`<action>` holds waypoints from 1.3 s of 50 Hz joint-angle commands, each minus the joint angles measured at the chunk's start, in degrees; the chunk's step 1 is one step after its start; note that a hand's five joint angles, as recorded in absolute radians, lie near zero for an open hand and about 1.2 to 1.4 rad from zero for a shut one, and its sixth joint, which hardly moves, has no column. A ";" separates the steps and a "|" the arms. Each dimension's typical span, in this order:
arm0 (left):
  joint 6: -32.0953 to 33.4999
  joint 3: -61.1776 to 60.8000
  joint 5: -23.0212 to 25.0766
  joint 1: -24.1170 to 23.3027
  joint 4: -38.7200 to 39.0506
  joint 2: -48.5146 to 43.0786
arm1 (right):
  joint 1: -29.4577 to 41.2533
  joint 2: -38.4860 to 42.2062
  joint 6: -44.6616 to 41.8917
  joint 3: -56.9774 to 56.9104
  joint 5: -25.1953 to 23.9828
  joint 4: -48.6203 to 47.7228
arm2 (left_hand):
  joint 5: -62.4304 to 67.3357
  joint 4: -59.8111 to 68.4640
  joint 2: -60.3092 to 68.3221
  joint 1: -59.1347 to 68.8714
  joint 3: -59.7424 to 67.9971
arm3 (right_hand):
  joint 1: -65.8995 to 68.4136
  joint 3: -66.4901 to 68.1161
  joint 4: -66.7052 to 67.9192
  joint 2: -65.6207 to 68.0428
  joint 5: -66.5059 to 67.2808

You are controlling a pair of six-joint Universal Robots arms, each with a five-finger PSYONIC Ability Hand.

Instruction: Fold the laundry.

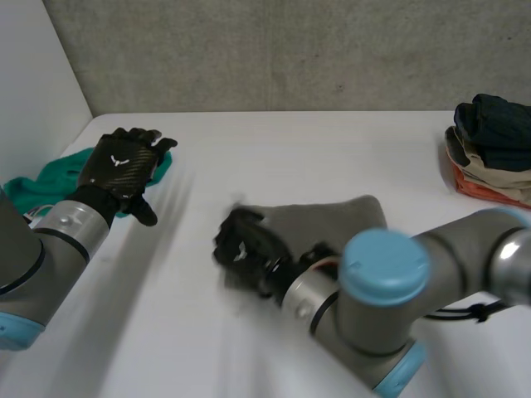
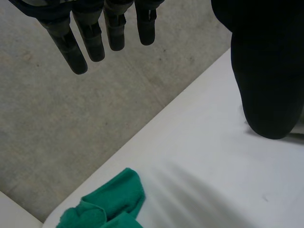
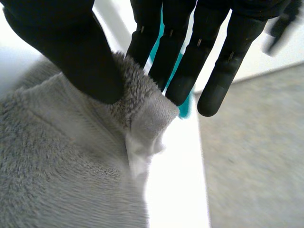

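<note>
white table; right hand pinches grey fleece

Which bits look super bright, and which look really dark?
Right wrist view: the white table beside the grey fleece glares blank white. Left wrist view: the thumb of the left hand is a solid black shape with no detail. Head view: the light is even, with no glare on the table.
</note>
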 commanded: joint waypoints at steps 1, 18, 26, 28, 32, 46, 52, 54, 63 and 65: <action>0.08 -0.36 0.02 -0.23 0.09 -0.53 | 1.24 2.34 2.59 -0.28 7.50 0.16 | -2.79 -1.66 -1.76 -0.95 -2.01 | -51.02 -53.04 -53.30 -52.56 -52.49; 0.00 0.25 0.02 -3.74 0.44 -0.62 | -18.69 -13.58 30.38 13.24 10.85 12.46 | -2.79 -1.66 -1.76 -0.95 -2.01 | -51.02 -53.04 -53.30 -52.56 -52.49; 0.00 0.60 0.02 -4.44 0.44 -0.70 | -27.85 -12.08 19.92 16.60 11.64 10.44 | -2.79 -1.66 -1.76 -0.95 -2.01 | -7.59 -9.61 -9.87 -9.13 -9.07; 0.08 0.60 0.02 -4.44 0.44 -0.70 | -28.20 -11.99 18.16 16.16 11.99 10.18 | -2.79 -1.66 -1.76 -0.95 -2.01 | 18.78 16.76 16.50 17.25 17.31; 0.08 0.60 0.02 -4.44 0.44 -0.44 | -27.67 -12.87 17.54 13.97 12.61 7.98 | -2.79 -1.66 -1.76 -0.95 -2.01 | 18.98 16.96 16.70 17.44 17.51; -0.53 0.51 -0.33 -4.79 0.18 1.58 | -3.53 -9.56 17.98 8.77 4.46 -2.39 | -2.57 -1.44 -1.55 -0.73 -1.80 | 18.98 16.96 16.70 17.44 17.51; -5.09 1.65 -0.77 -7.87 0.44 1.76 | -0.78 -3.21 16.22 9.03 0.66 0.50 | -1.23 -0.09 -0.20 0.61 -0.45 | 18.98 16.96 16.70 17.44 17.51; -7.55 3.31 -1.12 -9.01 0.35 1.67 | -1.30 -3.90 17.09 9.73 0.22 0.51 | -1.23 -0.09 -0.20 0.61 -0.45 | -17.65 -19.67 -19.93 -19.19 -19.12; -14.24 14.65 -7.44 -17.35 0.00 -5.62 | -16.14 -18.23 36.23 12.02 5.75 -2.57 | -0.22 0.91 0.80 1.62 0.56 | -51.02 -53.04 -53.30 -52.56 -52.49; -14.33 18.96 -10.78 -21.57 -0.44 -8.87 | -19.49 -19.20 42.48 12.02 8.29 -1.35 | -0.22 0.91 0.80 1.62 0.56 | -51.02 -53.04 -53.30 -52.56 -52.49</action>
